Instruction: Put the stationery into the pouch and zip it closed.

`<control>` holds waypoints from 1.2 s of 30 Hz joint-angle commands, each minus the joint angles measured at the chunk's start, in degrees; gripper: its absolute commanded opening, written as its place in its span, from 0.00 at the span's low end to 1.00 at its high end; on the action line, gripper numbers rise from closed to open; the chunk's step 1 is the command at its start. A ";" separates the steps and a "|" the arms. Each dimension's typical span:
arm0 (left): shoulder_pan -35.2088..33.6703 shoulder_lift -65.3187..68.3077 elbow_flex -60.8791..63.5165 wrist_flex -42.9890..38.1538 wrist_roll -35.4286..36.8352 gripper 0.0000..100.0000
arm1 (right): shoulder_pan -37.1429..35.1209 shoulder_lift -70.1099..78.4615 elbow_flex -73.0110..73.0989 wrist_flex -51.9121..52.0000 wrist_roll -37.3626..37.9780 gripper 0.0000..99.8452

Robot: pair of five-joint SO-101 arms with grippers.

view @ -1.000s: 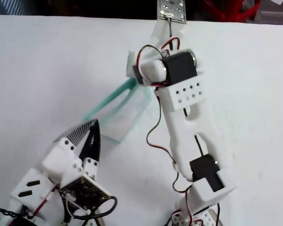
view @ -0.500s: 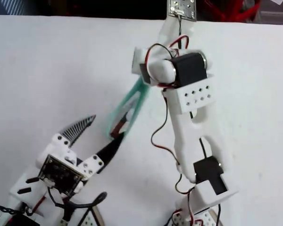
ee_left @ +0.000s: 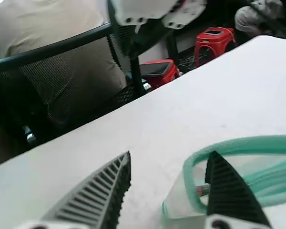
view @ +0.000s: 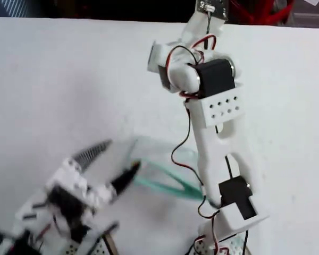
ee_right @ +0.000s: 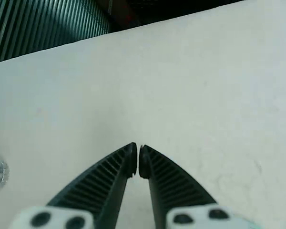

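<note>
From the high view, the white counter (view: 53,79) holds a see-through pouch (view: 165,164) with a green zip edge. The pouch lies flat, near the middle, just beside the right arm (view: 218,106). The left gripper (view: 122,155) is low down by the near edge. Its fingers (view: 95,151) are spread wide apart and clamp nothing. The tip of one dark finger touches the end of the pouch.

In the left wrist view, the left gripper (ee_left: 170,155) has a big gap between its two ridged fingers (ee_left: 97,191). One finger sits right at the open mouth of the pouch (ee_left: 271,169) (I cannot tell if it is inside). A small thing with a red bit (ee_left: 200,191) shows in the pouch, too small to name. Past the counter (ee_left: 181,109) stand a black mesh chair (ee_left: 62,71) and red stools (ee_left: 214,38).

In the right wrist view, the right gripper (ee_right: 137,148) hangs over bare counter (ee_right: 181,71). Its fingers (ee_right: 109,181) are almost together, with a thin slit between the tips, and they hold nothing
</note>
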 commanded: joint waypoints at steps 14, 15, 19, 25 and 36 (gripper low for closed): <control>-5.85 23.69 5.80 -29.27 0.18 0.26 | 1.19 -21.23 -7.65 8.04 55.56 0.02; -5.93 25.54 4.66 -29.98 0.18 0.26 | 1.10 -23.60 -5.01 8.04 57.85 0.02; -7.34 34.42 -2.46 -29.98 0.18 0.26 | 1.10 -34.24 10.29 8.04 66.11 0.02; -8.92 41.63 -6.51 -29.89 0.18 0.26 | 1.71 -53.93 36.75 7.96 75.96 0.02; -8.57 41.54 -6.42 -29.10 3.43 0.26 | 14.37 -87.96 77.80 -1.98 66.02 0.11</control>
